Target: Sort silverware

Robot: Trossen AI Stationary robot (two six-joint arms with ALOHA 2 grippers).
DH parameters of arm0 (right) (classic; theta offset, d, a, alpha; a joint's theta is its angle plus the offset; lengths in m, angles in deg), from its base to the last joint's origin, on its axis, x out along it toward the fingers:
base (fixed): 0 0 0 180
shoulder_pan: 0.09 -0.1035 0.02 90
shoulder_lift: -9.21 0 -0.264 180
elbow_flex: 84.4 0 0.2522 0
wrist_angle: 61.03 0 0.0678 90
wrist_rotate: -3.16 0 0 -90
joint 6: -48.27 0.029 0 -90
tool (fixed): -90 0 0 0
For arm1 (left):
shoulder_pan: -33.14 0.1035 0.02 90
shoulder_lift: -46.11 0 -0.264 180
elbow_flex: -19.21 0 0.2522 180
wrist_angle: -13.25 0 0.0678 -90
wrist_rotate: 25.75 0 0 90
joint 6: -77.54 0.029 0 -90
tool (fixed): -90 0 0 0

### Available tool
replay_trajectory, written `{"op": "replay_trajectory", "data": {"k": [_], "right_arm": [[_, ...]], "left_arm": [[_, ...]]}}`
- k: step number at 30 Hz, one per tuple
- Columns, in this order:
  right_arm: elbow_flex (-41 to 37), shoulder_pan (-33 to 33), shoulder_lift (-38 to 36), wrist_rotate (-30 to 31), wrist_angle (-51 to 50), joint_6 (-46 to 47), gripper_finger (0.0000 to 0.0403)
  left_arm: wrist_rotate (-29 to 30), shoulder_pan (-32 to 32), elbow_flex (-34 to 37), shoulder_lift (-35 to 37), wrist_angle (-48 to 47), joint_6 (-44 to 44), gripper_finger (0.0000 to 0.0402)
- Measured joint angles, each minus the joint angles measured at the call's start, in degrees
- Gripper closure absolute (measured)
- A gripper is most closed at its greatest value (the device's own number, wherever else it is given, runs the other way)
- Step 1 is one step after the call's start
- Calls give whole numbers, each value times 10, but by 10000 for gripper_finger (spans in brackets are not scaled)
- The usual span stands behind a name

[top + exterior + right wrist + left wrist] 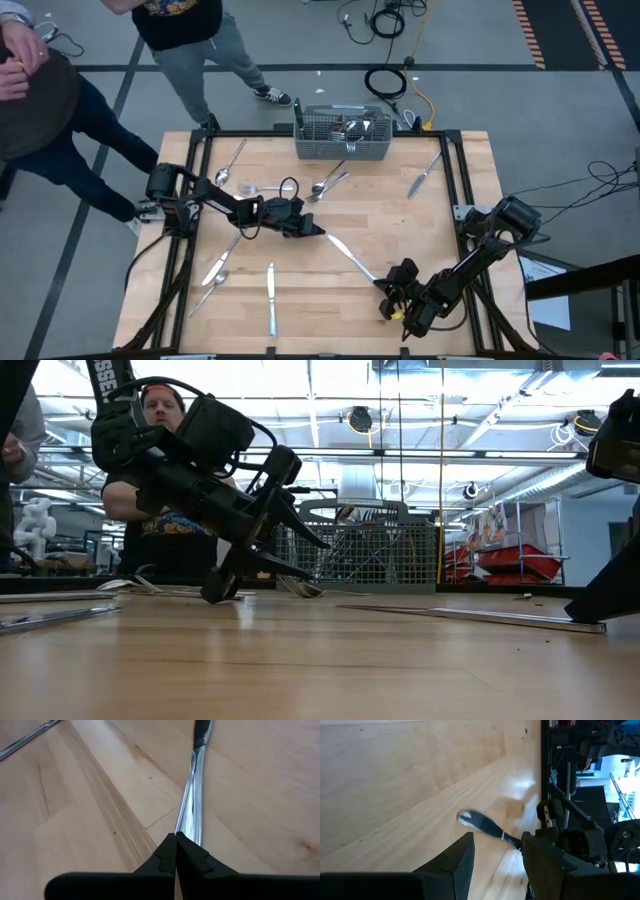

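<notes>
A grey wire-mesh basket [343, 139] sits at the wooden table's [420, 230] far edge, two people [190, 40] standing beyond.

Basket [343, 138] at table's [400, 215] far edge, silverware [349, 255] scattered before it

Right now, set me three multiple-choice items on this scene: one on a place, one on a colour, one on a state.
1. In the high view, where does the wire basket stand on the table?
A. At the middle of its top edge
B. In its bottom left corner
C. At its centre

2. What colour is the basket?
A. Red
B. Grey
C. Yellow

3. How is the right hand?
A. Wide open
B. Lifting a spoon high in the air
C. Shut, low over the table

Key:
1 A, since the basket sits against the top edge, midway along it.
2 B, since its mesh shows grey.
3 C, since the right wrist view shows the fingertips meeting just above the wood.
</notes>
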State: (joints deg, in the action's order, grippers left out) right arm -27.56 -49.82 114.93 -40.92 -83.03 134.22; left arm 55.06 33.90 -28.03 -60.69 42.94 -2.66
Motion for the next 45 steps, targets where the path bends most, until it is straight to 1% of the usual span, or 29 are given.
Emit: {"op": "replay_trajectory", "data": {"k": [2,10,12,16,19,27,29,35,41,45], "right_arm": [[4,1,-1,9,1,-3,403],[19,2,-2,12,-4,-29,403],[22,2,-6,20,-3,-32,403],[28,2,-25,60,-2,-53,403],[28,2,-31,70,-6,-61,403],[28,-7,-26,57,-51,-13,403],[28,-9,-26,45,-48,-13,403],[28,-22,-26,37,-48,-8,403],[28,-25,-4,32,-49,19,403],[28,-25,-3,33,-47,16,403]], "left_arm": [[3,0,0,0,1,0,234],[9,0,1,0,1,0,234],[9,0,1,0,1,-1,234],[10,0,1,0,2,-3,234],[10,0,1,0,2,-4,234],[11,0,1,0,2,-4,234],[11,0,1,0,2,-4,234],[12,0,1,0,2,-4,234],[15,0,2,0,5,-5,234],[15,0,2,-1,10,-5,234]]}}
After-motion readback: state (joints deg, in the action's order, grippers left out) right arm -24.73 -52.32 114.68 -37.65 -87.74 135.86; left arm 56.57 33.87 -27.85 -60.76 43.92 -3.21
